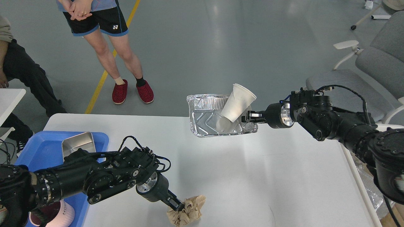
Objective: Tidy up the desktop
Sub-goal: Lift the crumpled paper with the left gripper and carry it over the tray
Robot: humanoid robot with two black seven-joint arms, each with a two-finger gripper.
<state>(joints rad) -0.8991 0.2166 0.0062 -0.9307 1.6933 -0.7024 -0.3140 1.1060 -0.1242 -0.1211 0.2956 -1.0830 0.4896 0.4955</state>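
Paper, a crumpled brown wad (pixel 187 210), lies at the near edge of the white surface (pixel 252 176), and our left pincer (pixel 177 205) is right at its left side, seemingly pinching a fold, though the fingertips are too dark for us to tell for sure. Our right pincer (pixel 249 119) is well apart, past the far edge, pinching the right rim of a foil tray (pixel 205 116) with a white paper cup (pixel 237 102) leaning in it. We judge the left arm far nearer the wad, which has no clear long axis.

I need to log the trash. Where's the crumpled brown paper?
In the head view, the crumpled brown paper lies at the desktop's near edge, left of centre, at the left gripper.
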